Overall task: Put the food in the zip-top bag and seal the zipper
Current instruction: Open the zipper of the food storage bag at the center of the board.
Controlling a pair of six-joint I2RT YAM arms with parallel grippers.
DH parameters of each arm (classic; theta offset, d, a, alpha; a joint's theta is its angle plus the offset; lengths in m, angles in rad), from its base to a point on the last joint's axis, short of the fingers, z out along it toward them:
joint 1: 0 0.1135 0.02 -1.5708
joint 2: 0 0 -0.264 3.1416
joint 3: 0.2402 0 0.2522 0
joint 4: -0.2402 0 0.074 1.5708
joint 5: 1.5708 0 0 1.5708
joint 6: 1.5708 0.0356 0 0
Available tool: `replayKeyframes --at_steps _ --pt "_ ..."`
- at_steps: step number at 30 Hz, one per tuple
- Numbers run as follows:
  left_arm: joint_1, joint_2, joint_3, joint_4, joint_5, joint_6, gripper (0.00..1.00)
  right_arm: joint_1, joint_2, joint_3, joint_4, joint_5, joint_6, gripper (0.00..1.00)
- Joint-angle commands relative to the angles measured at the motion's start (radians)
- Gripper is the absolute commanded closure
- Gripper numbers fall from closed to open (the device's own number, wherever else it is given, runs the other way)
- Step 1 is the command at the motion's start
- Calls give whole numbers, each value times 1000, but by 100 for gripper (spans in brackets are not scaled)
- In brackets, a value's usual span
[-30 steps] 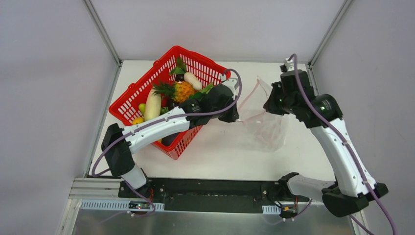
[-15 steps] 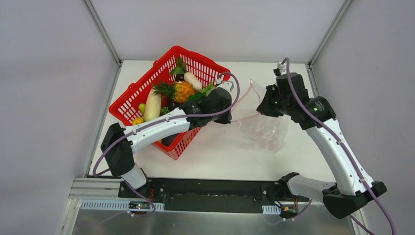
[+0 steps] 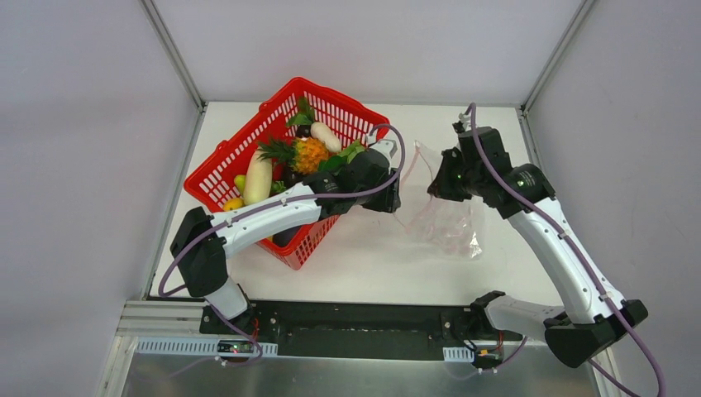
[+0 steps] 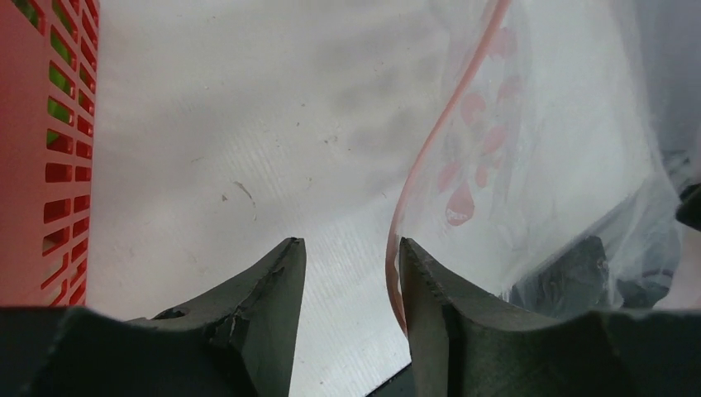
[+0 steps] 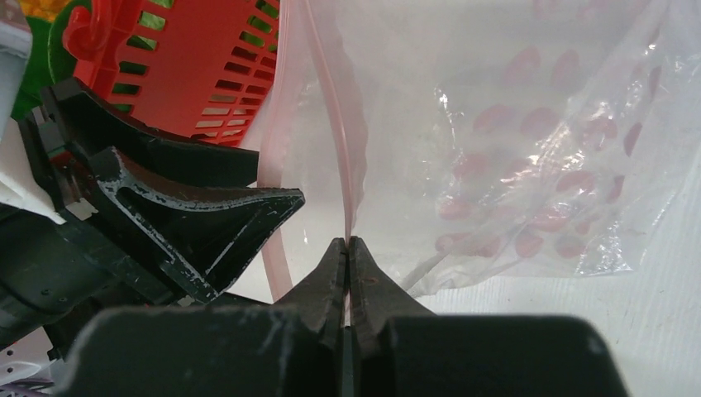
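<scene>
The clear zip-top bag (image 3: 450, 222) with pink dots hangs and droops onto the table right of the basket. My right gripper (image 3: 435, 187) is shut on its pink zipper (image 5: 331, 107), which runs straight up from the closed fingertips of that gripper (image 5: 347, 241). My left gripper (image 3: 398, 203) stands open at the bag's left edge. In the left wrist view the zipper (image 4: 430, 149) curves down against the inner face of the right finger, with bare table between the fingertips of the left gripper (image 4: 350, 244). The food, a pineapple (image 3: 310, 155), a white radish (image 3: 258, 178) and greens, lies in the basket.
The red mesh basket (image 3: 234, 157) stands tilted at the back left, with my left arm reaching over its right corner. Its wall (image 4: 41, 149) shows at the left of the left wrist view. White walls and metal posts enclose the table.
The left gripper has opened and let go of the bag's edge. The right gripper has carried the bag's mouth to the left, towards the left gripper.
</scene>
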State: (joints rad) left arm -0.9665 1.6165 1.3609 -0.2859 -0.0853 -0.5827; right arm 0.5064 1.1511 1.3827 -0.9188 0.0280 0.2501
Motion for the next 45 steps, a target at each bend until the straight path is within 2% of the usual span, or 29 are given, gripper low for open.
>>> replayKeyframes --at_steps 1,7,10,12,16,21,24,27,34,45 --pt "12 -8 66 29 44 42 52 0 2 -19 65 -71 -10 100" --pt "15 48 154 2 61 61 50 -1 0 -43 84 -122 -22 100" --pt "17 72 180 -32 22 64 58 -1 -9 -38 79 -102 -22 100" --pt "21 85 187 -73 -21 74 71 -1 -16 -28 66 -65 -21 100" --pt "28 82 159 -148 -138 81 83 -1 -33 -2 29 47 -21 100" --pt "36 71 147 -176 -193 91 83 -2 -53 28 -9 125 -13 100" --pt "38 85 167 -171 -173 101 83 -1 -67 34 -10 120 -22 100" --pt "38 101 202 -154 -122 100 78 -1 -68 11 15 82 -23 100" --pt "36 90 230 -110 -33 95 56 -2 -39 -30 68 86 -9 100" --pt "37 -9 216 -65 59 138 36 -2 -11 -66 124 101 12 100"
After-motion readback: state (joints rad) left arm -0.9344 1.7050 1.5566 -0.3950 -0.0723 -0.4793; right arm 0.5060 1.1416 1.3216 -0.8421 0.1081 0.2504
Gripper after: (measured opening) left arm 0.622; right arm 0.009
